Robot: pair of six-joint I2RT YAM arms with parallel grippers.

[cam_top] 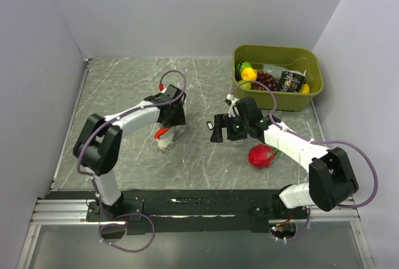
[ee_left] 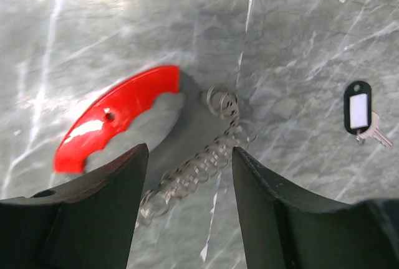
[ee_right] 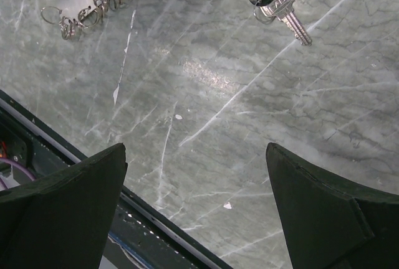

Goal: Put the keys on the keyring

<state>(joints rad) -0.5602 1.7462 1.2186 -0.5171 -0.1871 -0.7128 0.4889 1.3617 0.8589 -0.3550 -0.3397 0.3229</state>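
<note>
A grey marbled table (cam_top: 124,88) fills the scene between pale walls. The left arm (cam_top: 128,118) reaches toward the middle of the table. Its gripper (ee_left: 190,151) points down with the jaws released and spread; some of the keyring's wire rings lie on the table in the gap, touching neither finger. The right arm (cam_top: 296,147) stretches in from the other side. Its gripper (ee_right: 196,151) stands wide apart above bare table and grasps nothing. An olive-green bin (cam_top: 277,50) sits in the far right corner and holds yellow and green fruit, dark grapes and a dark packet. A red fruit (cam_top: 262,155) with green leaves lies just beside the right arm. The keyring (ee_left: 118,116), a curved red piece joined to a string of silvery wire rings, lies flat under the left gripper. The keys (ee_left: 360,114), one silver key on a black tag with a white centre, lie apart from it, on the table between the two grippers.
</note>
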